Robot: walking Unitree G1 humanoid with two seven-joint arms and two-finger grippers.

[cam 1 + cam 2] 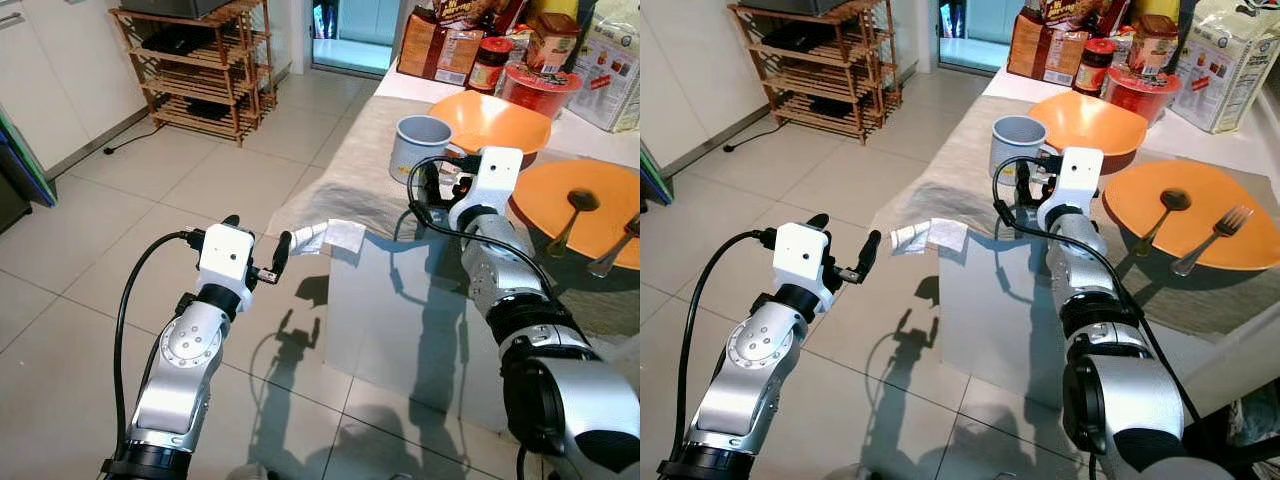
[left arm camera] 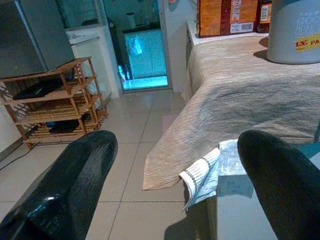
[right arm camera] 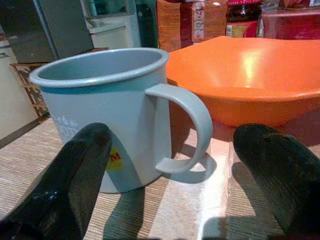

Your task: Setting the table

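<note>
the right gripper [image 3: 170, 175] hangs with fingers spread wide and empty just before the grey mug [image 1: 420, 142], its handle toward them, probably lined up to grasp, the orange bowl [image 1: 492, 118] at its 3 o'clock on the surface [image 1: 350, 160].

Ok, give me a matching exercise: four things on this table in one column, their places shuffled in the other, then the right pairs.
1. grey enamel mug
2. deep orange plastic bowl
3. dark metal spoon
4. folded paper leaflet

a. on the flat orange plate
b. at the table's near corner
c. before the open right hand, handle towards it
d. behind the mug, near the red-lidded jar

Pairs: 1-c, 2-d, 3-a, 4-b
</note>
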